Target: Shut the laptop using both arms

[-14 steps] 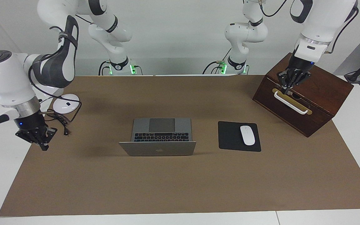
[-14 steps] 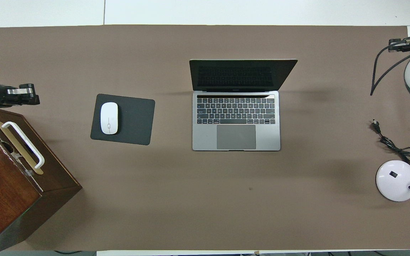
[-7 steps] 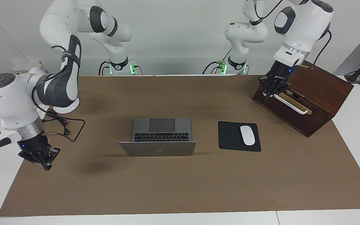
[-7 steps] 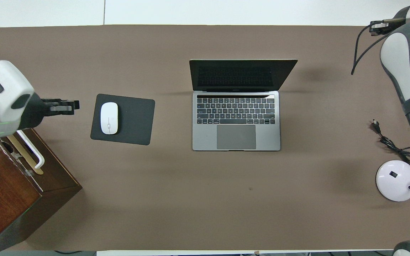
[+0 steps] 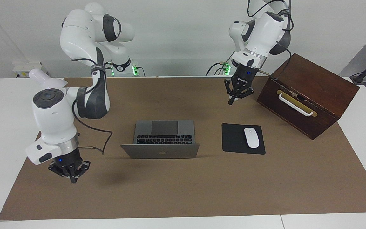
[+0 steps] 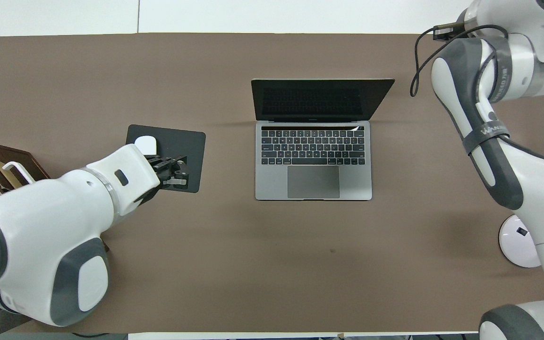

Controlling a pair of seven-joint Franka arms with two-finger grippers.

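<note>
The left gripper point(image 5: 230, 102), fingers together, hangs over the brown mat point(image 5: 186, 190) beside the wooden box point(image 5: 310, 95). The laptop point(image 5: 162, 140) sits open mid-table; the right gripper point(image 5: 73, 181), fingers together, hangs over the mat.

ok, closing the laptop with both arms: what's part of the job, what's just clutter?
Job:
laptop, lid open
left gripper, shut, up over the mat
right gripper, shut, up over the mat

Clutter:
mouse
mouse pad
wooden box
</note>
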